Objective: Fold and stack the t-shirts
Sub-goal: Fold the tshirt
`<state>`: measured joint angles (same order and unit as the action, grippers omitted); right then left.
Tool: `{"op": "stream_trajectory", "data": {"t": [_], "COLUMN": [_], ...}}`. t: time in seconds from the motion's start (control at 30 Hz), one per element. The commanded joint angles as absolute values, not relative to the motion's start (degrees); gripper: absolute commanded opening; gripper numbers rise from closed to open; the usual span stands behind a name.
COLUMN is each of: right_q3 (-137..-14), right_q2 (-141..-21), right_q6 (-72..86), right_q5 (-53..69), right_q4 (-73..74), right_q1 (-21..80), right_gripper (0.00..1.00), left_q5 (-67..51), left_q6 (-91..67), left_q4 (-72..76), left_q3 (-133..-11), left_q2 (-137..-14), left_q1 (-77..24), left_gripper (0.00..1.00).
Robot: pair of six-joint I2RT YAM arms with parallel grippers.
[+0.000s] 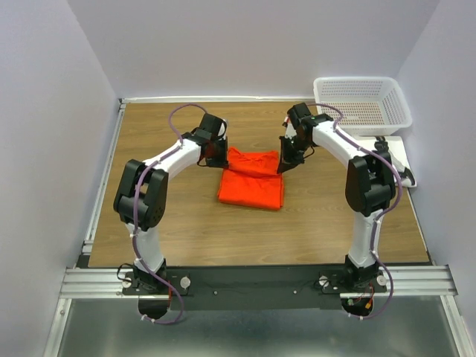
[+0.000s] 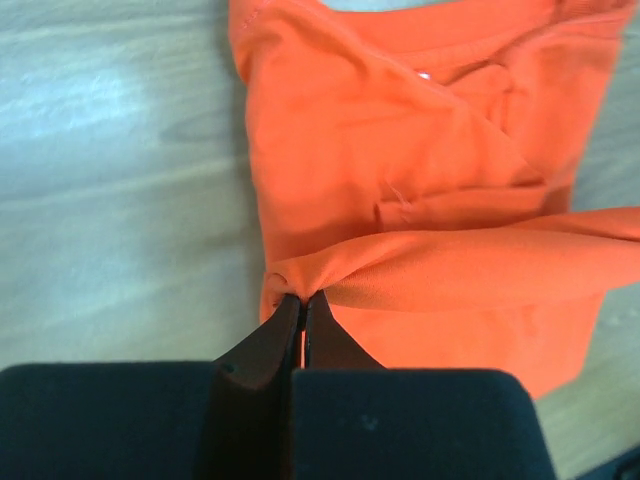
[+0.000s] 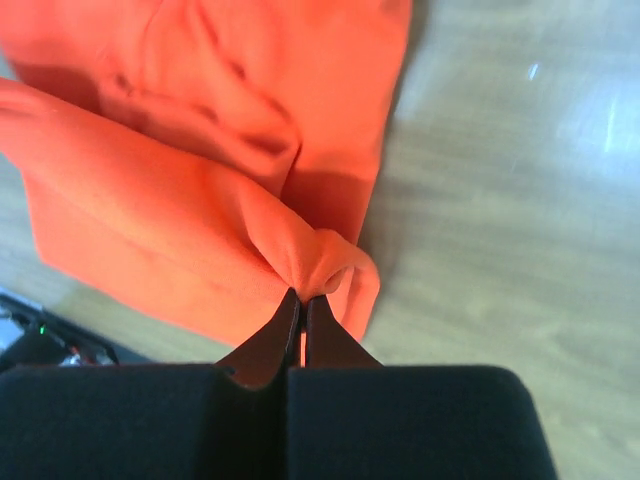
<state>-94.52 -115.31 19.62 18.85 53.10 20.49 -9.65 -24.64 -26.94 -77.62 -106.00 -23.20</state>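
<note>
An orange-red t-shirt (image 1: 251,183) lies partly folded in the middle of the wooden table. My left gripper (image 1: 220,156) is shut on the shirt's far left edge; the left wrist view shows the cloth (image 2: 420,160) pinched at the fingertips (image 2: 301,297) and a band of it stretched to the right. My right gripper (image 1: 285,163) is shut on the far right edge; the right wrist view shows a bunched fold of the shirt (image 3: 190,190) pinched at the tips (image 3: 303,297). A band across the shirt's middle is lifted between both grippers above the lower layer.
A white mesh basket (image 1: 362,103) stands at the back right corner. A white flat board (image 1: 398,156) lies in front of it at the right edge. Bare wood (image 1: 163,216) surrounds the shirt.
</note>
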Motion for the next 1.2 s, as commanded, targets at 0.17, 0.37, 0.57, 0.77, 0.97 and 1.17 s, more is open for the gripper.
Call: {"op": "stream_trajectory", "data": {"t": [0.17, 0.37, 0.57, 0.77, 0.97, 1.17], "right_q3": [-92.02, -93.25, -92.46, -91.49, -92.37, -93.16], "right_q2": [-119.88, -119.62, -118.66, -117.86, -116.1, -116.02], "right_q6": [19.77, 19.86, 19.95, 19.6, 20.65, 21.27], "right_q5": [17.23, 17.23, 18.28, 16.7, 13.54, 10.46], "right_q4": [41.93, 40.17, 38.59, 38.23, 36.04, 33.67], "right_q1": [19.07, 19.07, 19.07, 19.07, 19.07, 18.98], "right_gripper": [0.01, 0.11, 0.0, 0.0, 0.01, 0.09], "left_q5": [-7.65, -7.21, -7.99, -6.15, -4.31, -1.85], "left_q6": [-24.96, -25.4, -25.05, -24.52, -24.52, -25.13], "left_q4": [-16.8, -13.45, -13.18, -11.95, -9.68, -4.06], "left_q3": [-76.56, -75.41, -74.88, -73.82, -75.15, -74.01], "left_q2": [-111.62, -111.1, -110.05, -108.28, -106.7, -106.26], "left_q1": [-21.54, -21.18, -21.18, -21.27, -21.18, -20.83], "left_gripper": [0.0, 0.0, 0.0, 0.0, 0.0, 0.0]}}
